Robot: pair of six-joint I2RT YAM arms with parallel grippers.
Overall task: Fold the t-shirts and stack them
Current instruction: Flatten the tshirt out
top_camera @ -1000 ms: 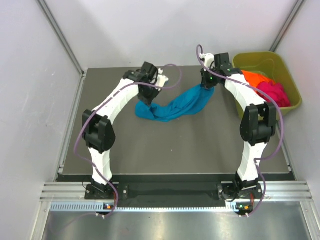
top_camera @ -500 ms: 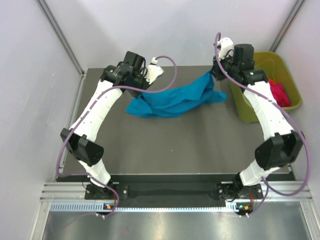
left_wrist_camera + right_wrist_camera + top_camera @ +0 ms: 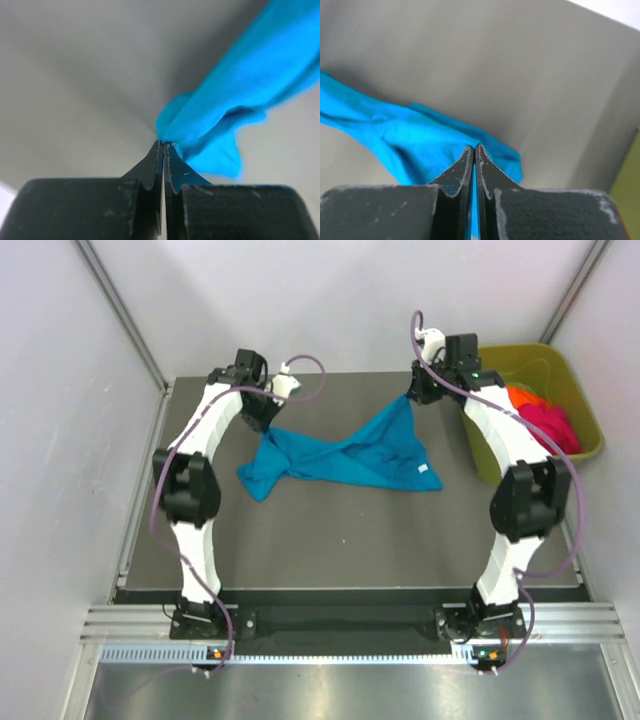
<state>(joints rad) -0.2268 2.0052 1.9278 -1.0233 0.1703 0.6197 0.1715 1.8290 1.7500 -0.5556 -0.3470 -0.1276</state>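
Observation:
The teal-blue t-shirt [image 3: 350,458] hangs stretched and twisted between my two grippers over the far half of the table, its lower edge resting on the mat. My left gripper [image 3: 268,422] is shut on its left end; the left wrist view shows the cloth [image 3: 235,95] pinched at the fingertips [image 3: 164,145]. My right gripper [image 3: 410,398] is shut on its right upper corner, with the cloth [image 3: 405,140] clamped between the fingertips [image 3: 474,148]. An orange t-shirt [image 3: 518,397] and a magenta-pink t-shirt [image 3: 548,426] lie in the tub.
The olive-green plastic tub [image 3: 580,390] stands at the far right of the dark table mat [image 3: 340,540]. White walls enclose the back and sides. A metal rail [image 3: 340,625] runs along the near edge by the arm bases.
The left arm has moved outward and the right arm has risen, drawing the teal-blue t-shirt out wider. The shirt now drapes flatter on the mat, with its right part opened into a triangle.

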